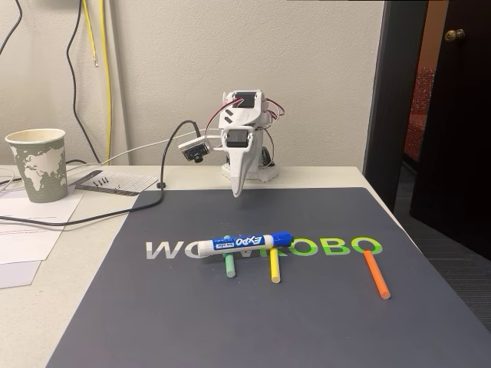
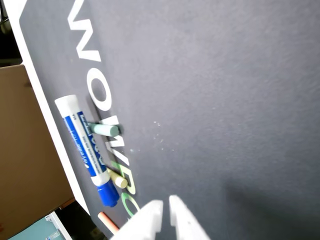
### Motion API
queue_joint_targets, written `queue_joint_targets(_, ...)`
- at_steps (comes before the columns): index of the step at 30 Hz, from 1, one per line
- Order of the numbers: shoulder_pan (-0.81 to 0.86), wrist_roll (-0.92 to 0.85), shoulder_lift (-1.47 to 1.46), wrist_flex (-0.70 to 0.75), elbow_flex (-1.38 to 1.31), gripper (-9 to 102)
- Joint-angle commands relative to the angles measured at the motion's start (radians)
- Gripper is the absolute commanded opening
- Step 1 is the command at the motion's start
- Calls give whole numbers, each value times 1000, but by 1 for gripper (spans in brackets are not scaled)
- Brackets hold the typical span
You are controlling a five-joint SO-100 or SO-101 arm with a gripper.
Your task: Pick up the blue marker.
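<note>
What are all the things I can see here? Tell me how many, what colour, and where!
blue marker: 1, white with blue cap, lying across the mat's lettering, resting on the green and yellow sticks.
green stick: 1, pale green, under the marker's left part in the fixed view.
yellow stick: 1, yellow, under the marker's right part.
orange stick: 1, orange, alone on the mat's right.
mat: 1, dark grey with white and green letters, on the table.
paper cup: 1, green and white, far left.
papers: some, white, left of the mat.
cable: 1, black, crossing the papers.
tool: 1, white, tip pointing down behind the marker, shut.
</note>
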Motion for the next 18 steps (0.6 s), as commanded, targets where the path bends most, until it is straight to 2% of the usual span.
queue_joint_targets(1, -6, 6, 58, -31, 0, 1)
queue_joint_targets(7, -31, -11, 23, -129, -23, 13)
queue_joint_targets(10, -37, -66, -216, -210, -161, 14)
queue_joint_targets(11, -34, -94, -327, -198, -253, 14)
queue_joint_targets(14, -18, -160, -657, -40, -623, 14)
queue_joint_targets(18, -40, -178, -953, 137, -1000, 12)
